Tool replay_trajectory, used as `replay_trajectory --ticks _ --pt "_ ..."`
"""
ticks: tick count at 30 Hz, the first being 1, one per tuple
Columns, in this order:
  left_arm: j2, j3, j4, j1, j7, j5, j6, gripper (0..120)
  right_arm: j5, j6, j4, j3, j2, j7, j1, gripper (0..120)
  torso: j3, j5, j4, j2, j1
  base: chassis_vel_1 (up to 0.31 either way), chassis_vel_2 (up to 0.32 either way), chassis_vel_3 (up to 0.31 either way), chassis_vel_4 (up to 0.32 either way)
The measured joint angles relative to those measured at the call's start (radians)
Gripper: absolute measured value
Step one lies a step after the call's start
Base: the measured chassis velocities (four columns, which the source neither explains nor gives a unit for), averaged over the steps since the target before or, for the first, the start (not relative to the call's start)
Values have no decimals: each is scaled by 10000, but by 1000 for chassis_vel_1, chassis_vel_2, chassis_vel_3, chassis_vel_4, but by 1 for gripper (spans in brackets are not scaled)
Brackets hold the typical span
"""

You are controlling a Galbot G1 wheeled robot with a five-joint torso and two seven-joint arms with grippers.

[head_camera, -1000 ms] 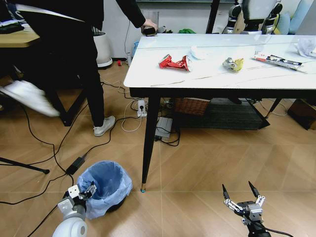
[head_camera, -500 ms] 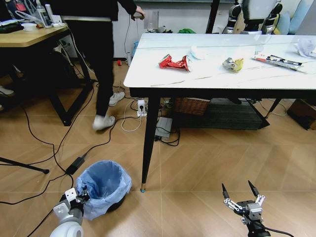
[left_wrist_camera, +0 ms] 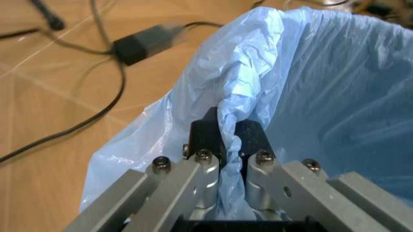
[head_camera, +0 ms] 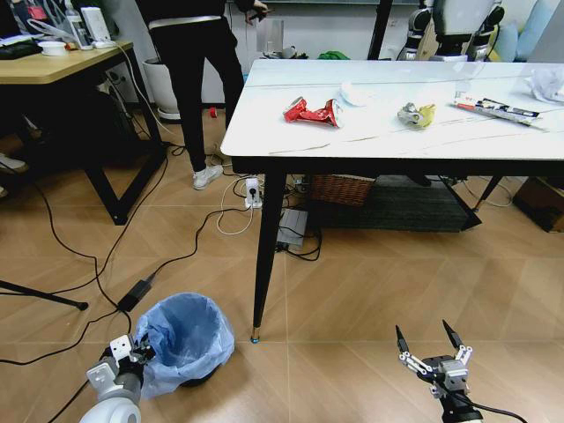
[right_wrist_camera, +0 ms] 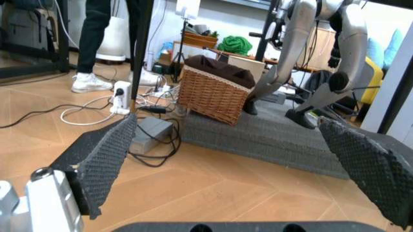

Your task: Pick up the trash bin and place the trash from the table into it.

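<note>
The trash bin (head_camera: pixel 187 339), lined with a crinkled light-blue bag, stands on the floor by the table's front left leg. My left gripper (head_camera: pixel 134 356) is at its near rim, shut on the rim and bag (left_wrist_camera: pixel 235 111), with a black pad on each side of the plastic fold. On the table (head_camera: pixel 291 145) lie a crushed red can (head_camera: pixel 310 112), a white tissue (head_camera: pixel 354 93), a yellow crumpled wrapper (head_camera: pixel 416 115), a long black-white wrapper (head_camera: pixel 498 109) and more tissue (head_camera: pixel 546 84). My right gripper (head_camera: pixel 432 342) hangs open low over the floor, holding nothing.
Cables and a power brick (head_camera: pixel 135 293) lie on the floor left of the bin. A power strip (head_camera: pixel 253 192), a wicker basket (head_camera: pixel 341 188) and a dark mat (right_wrist_camera: pixel 271 137) sit under the table. A person stands by the wood desk (head_camera: pixel 53 63) at back left.
My left gripper and the bin's rim have shifted slightly left. The person walked from the left toward the back. The right gripper has hardly moved.
</note>
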Motion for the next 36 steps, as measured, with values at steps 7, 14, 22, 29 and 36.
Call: replay_trajectory --ticks 7,14,22,29,36 --pt "313 107 -1764 1032 759 -31 143 0 164 77 31 271 -128 -9 -230 100 0 3 0 2 0 0 0 0 0" --pt "764 218 -3189 1733 1352 40 318 0 673 293 47 598 -457 -40 -303 100 1 4 0 3 0 0 0 0 0" --pt "1304 281 -4315 2145 1959 198 415 0 879 223 198 903 -684 15 -335 100 1 3 0 3 0 0 0 0 0" --pt "1686 366 -4439 2260 2675 898 58 0 764 189 255 953 -653 17 -454 100 2 3 0 3 0 0 0 0 0" --pt "1777 79 -4825 2604 2998 963 143 0 597 202 317 948 -546 8 -546 100 2 3 0 3 1 0 0 0 0"
